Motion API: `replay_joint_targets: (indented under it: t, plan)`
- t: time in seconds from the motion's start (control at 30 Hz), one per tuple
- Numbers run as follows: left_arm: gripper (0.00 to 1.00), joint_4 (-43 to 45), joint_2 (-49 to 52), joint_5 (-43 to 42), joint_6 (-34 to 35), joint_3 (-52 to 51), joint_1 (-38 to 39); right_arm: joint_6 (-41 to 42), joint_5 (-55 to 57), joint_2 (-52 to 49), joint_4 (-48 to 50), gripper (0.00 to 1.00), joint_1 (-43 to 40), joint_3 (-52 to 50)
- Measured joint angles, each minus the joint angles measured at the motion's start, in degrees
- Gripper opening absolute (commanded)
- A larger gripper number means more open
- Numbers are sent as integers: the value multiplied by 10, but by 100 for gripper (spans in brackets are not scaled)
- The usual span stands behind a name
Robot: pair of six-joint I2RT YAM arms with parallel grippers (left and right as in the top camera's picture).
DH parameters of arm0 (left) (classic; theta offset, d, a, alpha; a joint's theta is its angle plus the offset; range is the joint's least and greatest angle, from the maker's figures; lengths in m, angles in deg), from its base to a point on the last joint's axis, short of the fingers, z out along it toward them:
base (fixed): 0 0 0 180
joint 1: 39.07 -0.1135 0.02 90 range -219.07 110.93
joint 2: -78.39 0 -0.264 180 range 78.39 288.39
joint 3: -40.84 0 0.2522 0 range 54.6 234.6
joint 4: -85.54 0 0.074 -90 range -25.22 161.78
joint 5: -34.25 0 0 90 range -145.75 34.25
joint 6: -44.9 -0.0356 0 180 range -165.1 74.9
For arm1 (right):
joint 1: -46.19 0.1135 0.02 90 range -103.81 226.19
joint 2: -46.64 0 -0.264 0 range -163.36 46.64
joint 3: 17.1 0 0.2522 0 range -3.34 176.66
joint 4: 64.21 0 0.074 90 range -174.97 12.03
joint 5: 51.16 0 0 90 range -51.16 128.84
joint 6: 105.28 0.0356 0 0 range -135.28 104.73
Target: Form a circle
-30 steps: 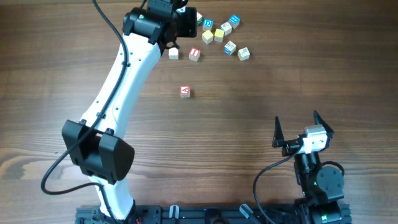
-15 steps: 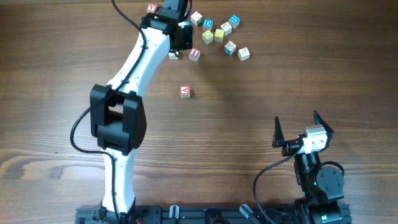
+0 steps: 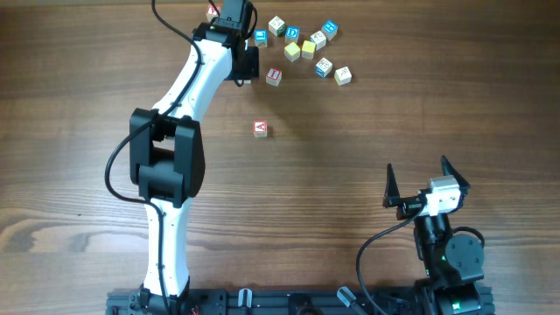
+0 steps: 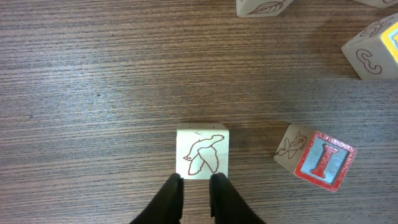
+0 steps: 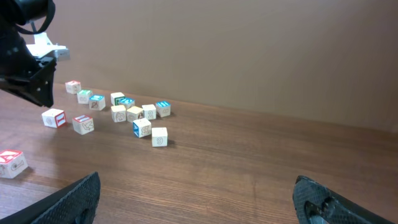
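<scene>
No circle shows in any view; the small wooden cubes lie in a loose cluster at the table's far side. My left gripper is low over the table, its fingertips almost together with only a slim gap and nothing between them. They meet the near edge of a white cube with a red bird drawing. From overhead the left gripper hides that cube. A red "I" cube lies just to its right, the same red "I" cube seen from above. My right gripper stands wide open and empty.
A red "A" cube lies alone nearer the middle of the table. Another red cube sits at the far edge, left of the left arm. Blue cubes and yellow cubes are scattered right of the left gripper. The right gripper faces bare wood.
The left arm's elbow has swung in and upright. Its gripper slid slightly left and toward the bird cube, which is now covered from overhead. The right arm has not moved.
</scene>
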Motion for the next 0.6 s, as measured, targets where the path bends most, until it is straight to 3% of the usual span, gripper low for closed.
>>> replay_joint_targets:
  t: [0.07, 0.6]
  plan:
    - [4, 1, 0, 0, 1, 0, 0, 0, 0, 0, 0, 100, 0, 0]
    - [4, 15, 26, 15, 1, 4, -4, 0, 0, 0, 0, 100, 0, 0]
